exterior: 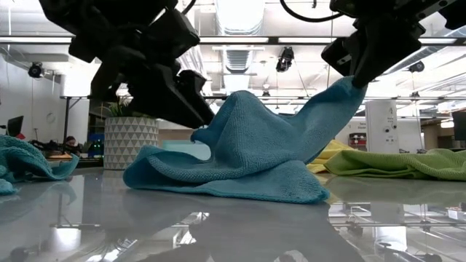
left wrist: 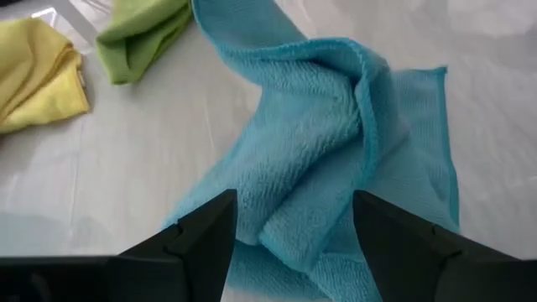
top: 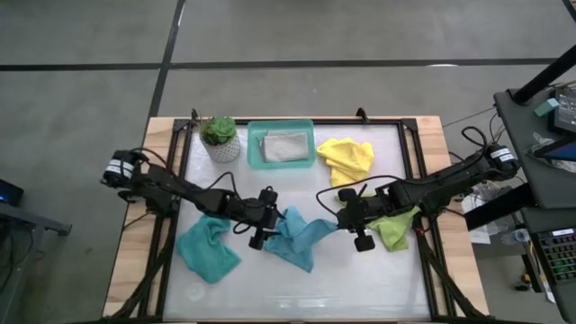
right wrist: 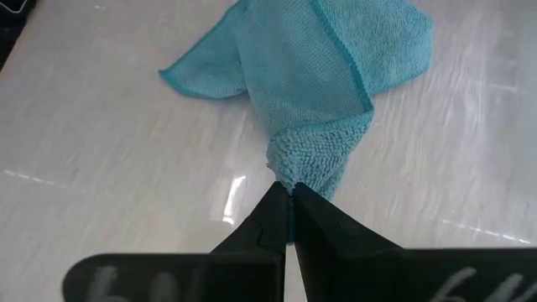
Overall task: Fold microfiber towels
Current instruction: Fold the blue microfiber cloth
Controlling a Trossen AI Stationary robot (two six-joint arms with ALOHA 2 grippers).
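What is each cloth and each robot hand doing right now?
Middle teal towel: crumpled, one corner lifted by the right gripper.
Left teal towel: crumpled on the table.
Lime green towel: crumpled.
Yellow towel: crumpled.
Grey towel: folded in the teal tray.
Left gripper: open.
Right gripper: shut on the corner.

Bright, even light falls from ceiling strip lights (exterior: 240,13) seen in the low view. The glossy white table (top: 297,279) mirrors them as pale streaks of glare. Both arms read as near-black silhouettes against that backlight. Shadows are soft. The wrist views look sharp up close.
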